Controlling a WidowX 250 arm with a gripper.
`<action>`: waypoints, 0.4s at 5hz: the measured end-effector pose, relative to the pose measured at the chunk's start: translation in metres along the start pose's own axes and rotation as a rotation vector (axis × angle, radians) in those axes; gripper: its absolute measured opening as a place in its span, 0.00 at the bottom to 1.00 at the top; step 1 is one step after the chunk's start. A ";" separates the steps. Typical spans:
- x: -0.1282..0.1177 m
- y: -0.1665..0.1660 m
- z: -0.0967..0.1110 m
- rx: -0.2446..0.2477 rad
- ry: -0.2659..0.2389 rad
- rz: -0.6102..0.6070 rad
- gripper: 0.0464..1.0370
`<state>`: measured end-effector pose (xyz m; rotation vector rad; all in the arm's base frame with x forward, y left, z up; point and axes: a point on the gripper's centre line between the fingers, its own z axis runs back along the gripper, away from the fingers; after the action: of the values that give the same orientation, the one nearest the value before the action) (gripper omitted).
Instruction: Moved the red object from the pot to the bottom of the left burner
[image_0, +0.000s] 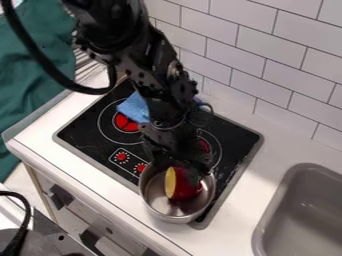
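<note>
Camera view: the end effector (188, 170) hangs down at the near right of the stove (91, 149), right over the pot (149, 199), its lower end at the red object (186, 188). That object sits inside the pot, tilted, its yellow face turned toward the left. I cannot tell whether the end effector has hold of it or is only alongside. The step in hand, as I judge it, is the pick: getting a grip on the object, or making sure of one, before any lift.

Next calls for a straight rise until the object clears the pot's rim, then a shift left past the knobs (121, 157) to the near side of the left burner (126, 123), and a gentle lowering there. A sideways move begun too low could catch the rim and drag the pot. The blue cloth (135, 107) lies at the burner's far side, so the set-down should stay on the near side, clear of it.
</note>
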<state>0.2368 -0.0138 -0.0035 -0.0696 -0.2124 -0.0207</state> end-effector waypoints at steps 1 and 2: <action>0.000 -0.001 -0.002 -0.006 -0.004 0.005 0.97; -0.009 -0.001 -0.019 -0.017 0.048 0.019 0.97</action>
<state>0.2315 -0.0164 -0.0243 -0.0877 -0.1640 -0.0048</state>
